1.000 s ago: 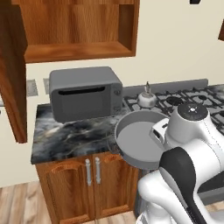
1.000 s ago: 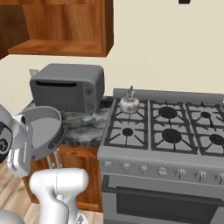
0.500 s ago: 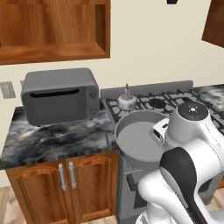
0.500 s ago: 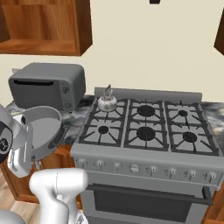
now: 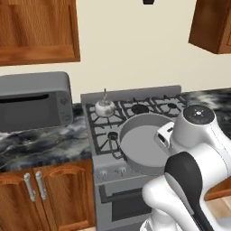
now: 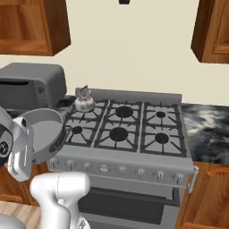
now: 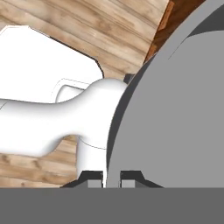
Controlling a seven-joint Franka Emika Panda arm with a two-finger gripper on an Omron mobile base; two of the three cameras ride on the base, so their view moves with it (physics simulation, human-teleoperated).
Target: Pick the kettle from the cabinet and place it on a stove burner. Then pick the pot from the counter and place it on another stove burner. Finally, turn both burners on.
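up close, tool (image 7: 112, 177) clamped on pot (image 7: 175, 113) rim; base views add kettle (image 5: 105, 108) on rear-left burner (image 6: 83, 107).

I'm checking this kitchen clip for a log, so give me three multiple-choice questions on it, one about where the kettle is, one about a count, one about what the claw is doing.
1. Where does the kettle stand?
A. on the rear left burner of the stove
B. inside the microwave
C. on the floor

2. How many burners does the stove have?
A. two
B. four
C. six

3. What state is the claw in?
A. open and holding nothing
B. shut on the rim of the pot
C. shut on the kettle's handle

Answers:
1. A: both base views show it on the grate at the stove's back left corner.
2. C: the right base view shows two rows of three.
3. B: the hand view shows the fingertips either side of the grey rim of the pot, held tilted in front of the stove.
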